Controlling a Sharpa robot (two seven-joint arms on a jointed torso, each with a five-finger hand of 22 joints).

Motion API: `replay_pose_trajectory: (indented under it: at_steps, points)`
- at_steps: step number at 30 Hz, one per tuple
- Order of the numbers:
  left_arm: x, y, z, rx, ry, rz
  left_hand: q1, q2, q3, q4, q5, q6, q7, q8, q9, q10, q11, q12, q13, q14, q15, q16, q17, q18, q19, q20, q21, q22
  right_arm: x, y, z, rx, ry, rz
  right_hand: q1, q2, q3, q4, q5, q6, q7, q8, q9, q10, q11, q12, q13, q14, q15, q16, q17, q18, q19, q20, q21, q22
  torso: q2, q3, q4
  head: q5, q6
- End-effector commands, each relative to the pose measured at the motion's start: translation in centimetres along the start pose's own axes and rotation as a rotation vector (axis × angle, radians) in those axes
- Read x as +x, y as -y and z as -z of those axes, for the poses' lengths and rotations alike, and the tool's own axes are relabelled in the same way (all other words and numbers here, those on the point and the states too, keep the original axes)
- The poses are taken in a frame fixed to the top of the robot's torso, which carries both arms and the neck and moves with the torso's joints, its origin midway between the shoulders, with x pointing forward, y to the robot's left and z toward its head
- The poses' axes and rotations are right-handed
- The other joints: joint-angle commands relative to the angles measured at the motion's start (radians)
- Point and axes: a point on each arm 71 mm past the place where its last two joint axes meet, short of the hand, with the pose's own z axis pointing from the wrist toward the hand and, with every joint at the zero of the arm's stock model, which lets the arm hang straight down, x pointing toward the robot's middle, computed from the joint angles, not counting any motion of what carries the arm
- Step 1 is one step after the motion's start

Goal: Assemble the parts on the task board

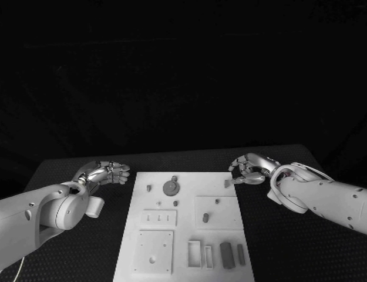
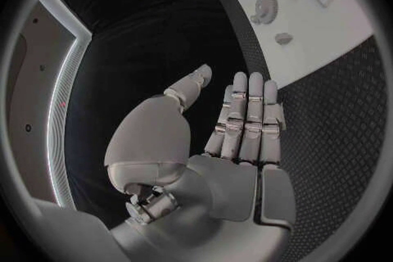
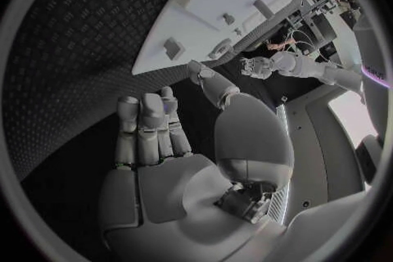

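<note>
While hovering off the board (image 1: pixel 186 235) on the table (image 1: pixel 285 247), left hand (image 1: pixel 104 173) empty, fingers straight, right hand (image 1: pixel 252 168) at board's corner, fingers apart, holding nothing.

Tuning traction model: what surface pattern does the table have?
Raised diamond-tread pattern, black; table shows it best in the right wrist view.
</note>
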Motion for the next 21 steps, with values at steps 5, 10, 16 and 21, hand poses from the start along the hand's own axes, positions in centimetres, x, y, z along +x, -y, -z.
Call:
replay_pose_trajectory:
  at_steps: [5, 10, 16, 21]
  points:
    - [0.4, 0.1, 0.0, 0.013, -0.025, 0.014, -0.004, 0.008, -0.001, -0.008, -0.001, -0.004, 0.008, -0.009, -0.001, -0.013, 0.011, -0.014, -0.001, 0.003, -0.002, 0.001, 0.001, 0.016, -0.004, -0.002, 0.003, 0.021, 1.4, 0.8, 0.2, 0.01, -0.036, -0.019, -0.004, 0.009, -0.027, 0.0, -0.01, -0.009, 0.009, -0.008, -0.004, -0.01, 0.004, 0.0, 0.002, -0.01, 0.003, -0.005, 0.003, 0.042, -0.011, 0.005, -0.007, 0.003, -0.001, 0.005, -0.003, -0.003, -0.007]
    - [0.4, 0.0, 0.1, 0.011, -0.023, 0.014, -0.004, 0.008, -0.001, -0.009, -0.001, -0.004, 0.008, -0.011, 0.0, -0.019, 0.013, -0.018, -0.002, 0.002, -0.001, 0.0, 0.001, 0.016, -0.005, -0.002, 0.003, 0.021, 2.3, 0.8, 0.0, 0.013, -0.04, -0.021, -0.007, 0.009, -0.044, 0.001, -0.034, -0.014, 0.01, -0.01, -0.005, -0.012, 0.006, 0.001, 0.002, -0.013, 0.004, -0.005, 0.004, 0.042, -0.013, 0.007, -0.01, 0.004, -0.001, 0.0042, -0.002, -0.003, -0.011]
    - [0.4, -0.1, 0.0, 0.009, -0.023, 0.014, -0.004, 0.008, -0.001, -0.009, -0.001, -0.005, 0.009, -0.012, 0.0, -0.02, 0.014, -0.019, -0.002, 0.002, -0.001, 0.0, 0.001, 0.016, -0.005, -0.002, 0.003, 0.021, 3.2, 0.6, -0.4, 0.014, -0.049, -0.024, -0.003, 0.016, -0.05, 0.0, -0.04, -0.013, 0.011, -0.009, -0.005, -0.013, 0.006, 0.002, 0.002, -0.013, 0.004, -0.004, 0.004, 0.042, -0.013, 0.007, -0.011, 0.005, -0.001, 0.0006, -0.0009, -0.002, -0.015]
    - [0.4, -0.1, 0.0, 0.009, -0.024, 0.014, -0.005, 0.008, -0.001, -0.009, -0.001, -0.005, 0.009, -0.012, 0.0, -0.02, 0.014, -0.019, -0.002, 0.002, -0.001, 0.0, 0.001, 0.016, -0.005, -0.002, 0.003, 0.021, 3.8, 0.6, -0.6, 0.021, -0.05, -0.024, 0.009, 0.027, -0.05, 0.0, -0.056, -0.008, 0.009, -0.006, -0.004, -0.011, 0.004, 0.004, 0.002, -0.011, 0.003, -0.003, 0.005, 0.042, -0.011, 0.007, -0.01, 0.006, -0.001, 0.0002, -0.001, -0.001, -0.019]
